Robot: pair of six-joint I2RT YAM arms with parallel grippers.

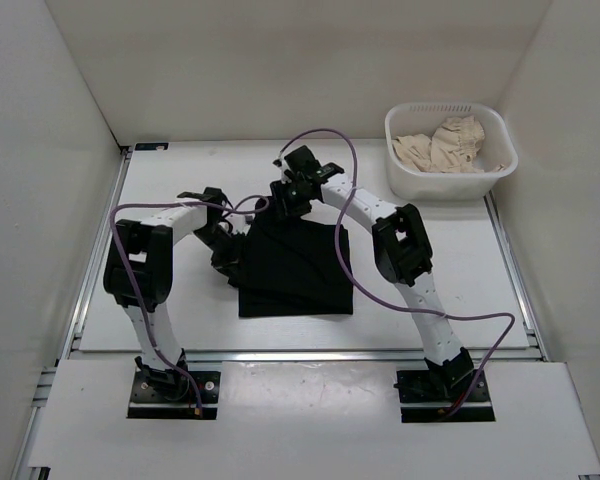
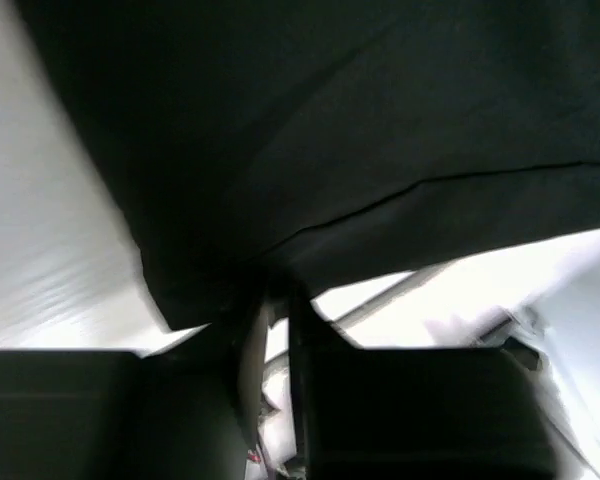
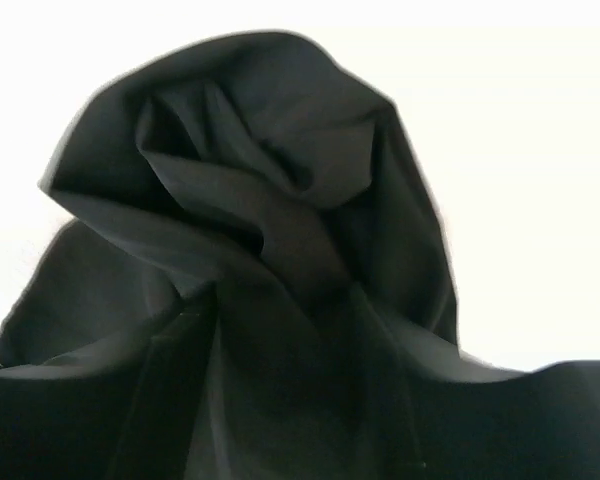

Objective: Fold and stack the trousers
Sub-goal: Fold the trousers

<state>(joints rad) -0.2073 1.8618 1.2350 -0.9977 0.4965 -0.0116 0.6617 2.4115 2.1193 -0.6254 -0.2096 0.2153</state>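
Trousers [image 1: 295, 272] are lying on the table [image 1: 180, 180], well apart from the white basket [image 1: 450, 182], to its near-left. They're showing as a compact dark rectangle with layered diagonal edges, so I'm judging at least one fold is already in.

Not done, though. The edge facing away from the basket's near side is looking bunched and lifted rather than flat. Nothing is reading as a finished, squared stack yet. My guess is the final fold and flattening are remaining, plus the stacking step. The basket is holding only crumpled beige cloth [image 1: 445, 145], no trousers.

Left gripper [image 1: 225, 255] is sitting at the trousers' side farthest from the basket. Its wrist view is showing the fingers nearly closed, with the fabric edge running down into the slim gap. I'm reading that as pinching the cloth.

Right gripper [image 1: 285, 198] is working the trousers' far edge, on the corner away from the basket. Its wrist view is filling with a raised, gathered hood of black fabric covering the fingers. I can't tell whether it's gripping or spread.
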